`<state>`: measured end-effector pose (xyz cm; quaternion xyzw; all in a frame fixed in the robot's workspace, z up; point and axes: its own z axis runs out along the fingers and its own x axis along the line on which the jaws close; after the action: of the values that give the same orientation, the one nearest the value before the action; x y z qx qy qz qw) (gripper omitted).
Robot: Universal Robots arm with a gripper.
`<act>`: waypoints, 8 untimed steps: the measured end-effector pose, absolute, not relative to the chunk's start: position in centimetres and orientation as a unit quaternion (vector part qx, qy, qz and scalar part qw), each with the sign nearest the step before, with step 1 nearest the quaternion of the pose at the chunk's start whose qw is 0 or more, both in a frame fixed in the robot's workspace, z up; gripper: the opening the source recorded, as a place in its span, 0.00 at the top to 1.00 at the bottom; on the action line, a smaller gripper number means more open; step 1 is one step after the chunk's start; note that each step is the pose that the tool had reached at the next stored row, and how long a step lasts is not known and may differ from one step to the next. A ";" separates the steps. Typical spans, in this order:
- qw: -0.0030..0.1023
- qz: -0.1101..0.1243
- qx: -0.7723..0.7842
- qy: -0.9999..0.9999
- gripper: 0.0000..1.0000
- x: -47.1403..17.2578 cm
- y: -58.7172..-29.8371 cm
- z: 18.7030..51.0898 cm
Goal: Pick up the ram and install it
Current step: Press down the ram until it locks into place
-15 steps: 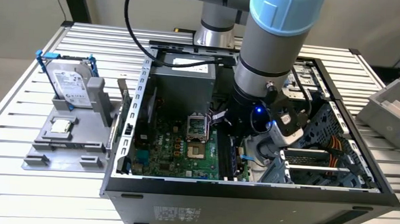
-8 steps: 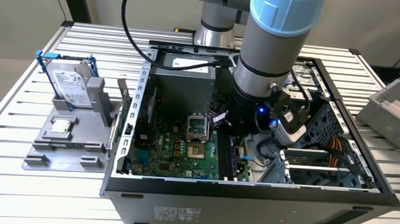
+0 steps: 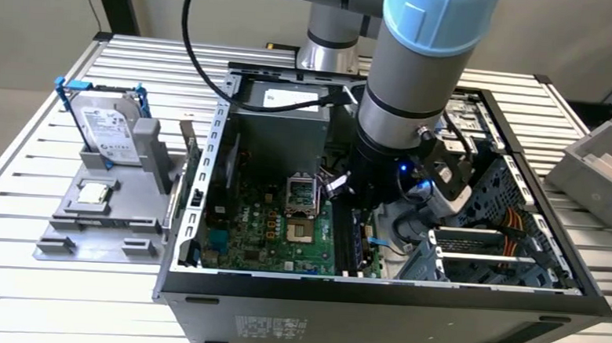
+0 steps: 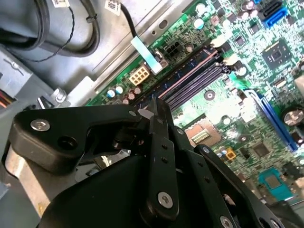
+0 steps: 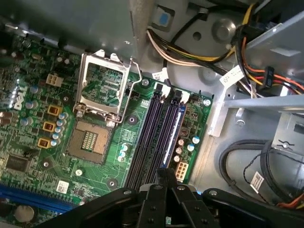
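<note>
In both wrist views a thin bluish strip, apparently the ram (image 5: 174,135) (image 4: 183,72), stands in the outermost of the black memory slots (image 5: 154,135), nearest the motherboard's edge. My gripper (image 5: 164,174) (image 4: 154,110) is shut, its black fingers pressed together. The tips sit right over one end of that strip, beside a small white power connector (image 5: 181,169). I cannot tell whether they touch it. In the exterior view the gripper (image 3: 372,220) reaches down inside the open computer case (image 3: 384,293), over the slots.
An open, empty processor socket (image 5: 88,140) lies beside the slots. Cable bundles (image 5: 190,52) and a drive cage (image 3: 491,244) crowd the far side. Left of the case, a grey fixture (image 3: 93,231) holds a blue-framed hard drive (image 3: 109,134) and a small square chip (image 3: 93,194).
</note>
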<state>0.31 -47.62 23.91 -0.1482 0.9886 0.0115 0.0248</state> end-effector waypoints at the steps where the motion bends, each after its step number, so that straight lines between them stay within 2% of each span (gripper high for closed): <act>1: 0.025 0.012 -0.155 0.988 1.00 0.3 -47.6 23.9; 8: 0.024 0.013 -0.204 0.979 1.00 0.3 -47.5 23.9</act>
<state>0.32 -47.54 23.91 -0.2037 0.9786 0.0130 0.0241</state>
